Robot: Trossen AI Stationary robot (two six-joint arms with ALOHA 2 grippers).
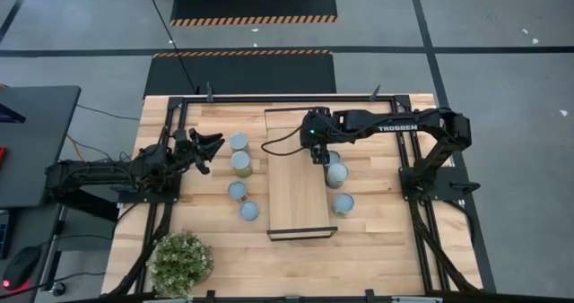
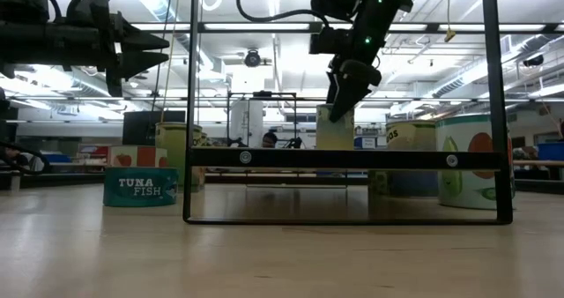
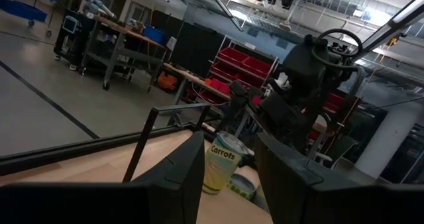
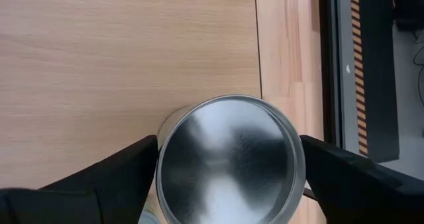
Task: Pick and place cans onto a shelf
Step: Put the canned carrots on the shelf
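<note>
The light-wood shelf stands mid-table with black end frames. My right gripper hangs over the shelf's far right part, shut on a can with a silvery top. The same can shows pale-sided in the low view. Several more cans stand on the table left of the shelf and three right of it. My left gripper is open and empty, raised above the table left of the cans. My right gripper pinches the can's upper side wall between its two fingers, one on each opposite side. The fingers come from above, pointing down. The can is upright with its base at the level of the shelf top. Whether it rests there I cannot tell.
A bushy green plant stands at the near left corner. A low "Tuna Fish" can stands left of the shelf. Black frame rails run along the table's sides. The near part of the shelf board is bare.
</note>
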